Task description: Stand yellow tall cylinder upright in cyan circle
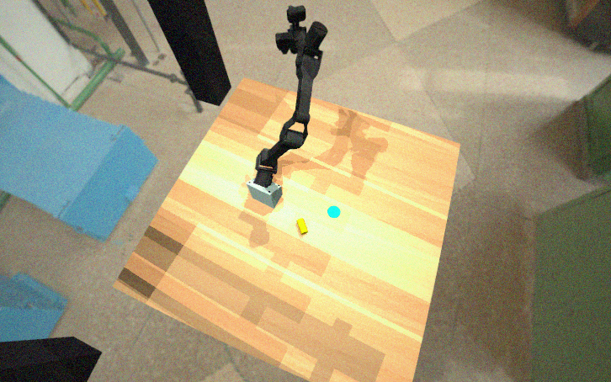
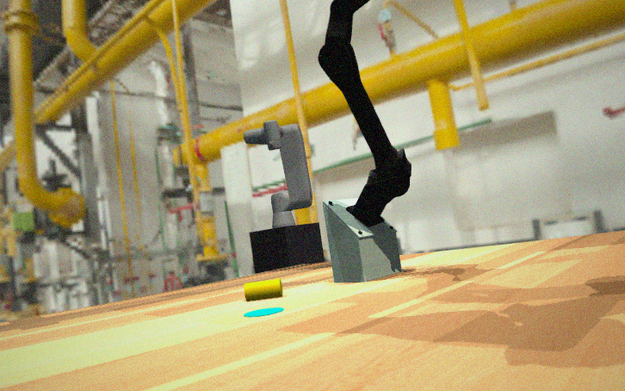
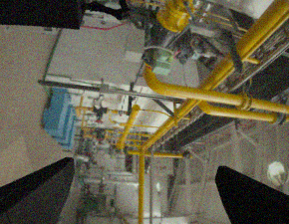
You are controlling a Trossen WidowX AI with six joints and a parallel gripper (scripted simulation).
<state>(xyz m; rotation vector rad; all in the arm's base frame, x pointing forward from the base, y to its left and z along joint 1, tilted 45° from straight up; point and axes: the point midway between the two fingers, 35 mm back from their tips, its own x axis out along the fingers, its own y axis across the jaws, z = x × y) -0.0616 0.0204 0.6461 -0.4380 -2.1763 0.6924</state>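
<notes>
The yellow cylinder (image 1: 302, 226) (image 2: 262, 289) lies on its side on the wooden table (image 1: 369, 294) (image 2: 111, 359). The flat cyan circle (image 1: 333, 212) (image 2: 263, 312) is a short way from it, and the two do not touch. Nothing stands on the circle. My gripper (image 3: 147, 171) is open, with its two dark fingers wide apart and nothing between them in the wrist view. It is raised far from the cylinder, at the top of the top view, and is out of frame in the exterior view.
The grey arm base (image 1: 262, 195) (image 2: 362, 257) stands on the table near the cylinder. The black arm (image 1: 304, 94) (image 2: 363, 107) reaches up and away from it. In the exterior view, a grey robot arm (image 2: 296, 170) on a black block (image 2: 286, 247) stands behind the table.
</notes>
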